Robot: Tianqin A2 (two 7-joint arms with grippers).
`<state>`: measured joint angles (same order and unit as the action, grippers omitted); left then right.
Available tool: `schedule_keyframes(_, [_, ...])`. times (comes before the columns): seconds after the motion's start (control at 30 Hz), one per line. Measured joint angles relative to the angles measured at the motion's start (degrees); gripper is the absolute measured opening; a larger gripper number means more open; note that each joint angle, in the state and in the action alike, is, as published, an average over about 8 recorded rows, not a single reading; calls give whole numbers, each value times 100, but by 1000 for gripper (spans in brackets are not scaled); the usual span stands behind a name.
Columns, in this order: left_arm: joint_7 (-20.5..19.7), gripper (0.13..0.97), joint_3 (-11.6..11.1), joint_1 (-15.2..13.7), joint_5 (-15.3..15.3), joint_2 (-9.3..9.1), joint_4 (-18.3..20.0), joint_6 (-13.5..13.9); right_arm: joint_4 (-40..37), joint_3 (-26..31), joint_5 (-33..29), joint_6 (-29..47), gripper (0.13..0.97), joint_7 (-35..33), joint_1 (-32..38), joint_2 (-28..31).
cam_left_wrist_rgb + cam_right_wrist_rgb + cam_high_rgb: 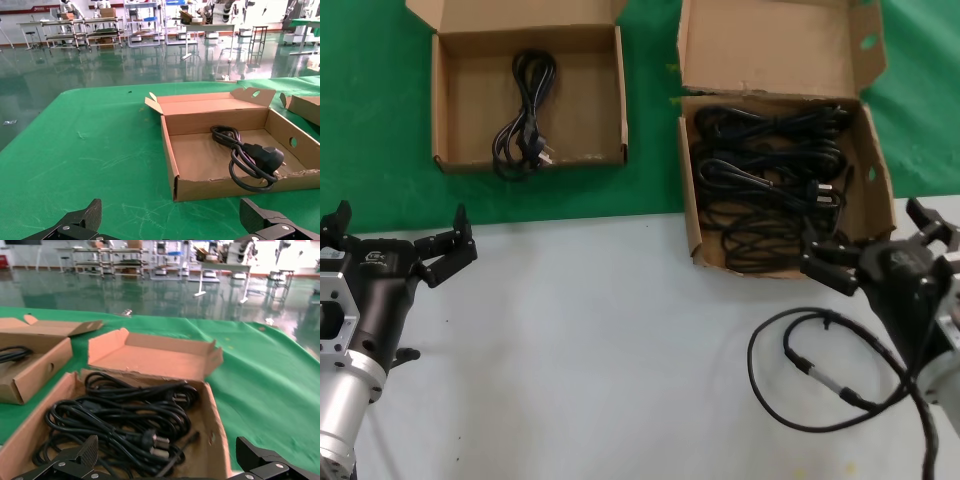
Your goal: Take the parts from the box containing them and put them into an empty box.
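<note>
Two cardboard boxes sat side by side on the green cloth (380, 150), their near edges close to where a pale tabletop (600, 350) began. The larger box (875, 180), on the robot's right, was packed with coiled black power cords (770, 175), its tall lid flap (770, 45) standing open behind it. The smaller box (455, 90), to the left and well apart from the first, held a single cord (525, 105), lying loosely coiled with the plug toward the near wall and a loop hanging over that wall.

The right gripper (880, 245) hovered at the near right corner of the larger box, fingers spread wide and holding nothing. The left gripper (395, 240) hung over the pale tabletop just short of the cloth, in front of the smaller box, its jaws likewise parted and empty. A thicker black cable (800, 380) looped across the table beside the right arm.
</note>
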<state>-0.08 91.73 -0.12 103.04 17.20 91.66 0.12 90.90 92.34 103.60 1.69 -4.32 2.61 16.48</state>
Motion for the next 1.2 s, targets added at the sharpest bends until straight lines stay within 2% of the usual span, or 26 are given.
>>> schedule_keyframes(0.27, [5,966,-4,7,6,-1,1,-7,47,-41,-29,-103,966,266,-159,43])
schedule_keyframes(1.2, [5,966,-4,8,6,-1,1,-7,49,-42,-30,-106,966,273,-163,45])
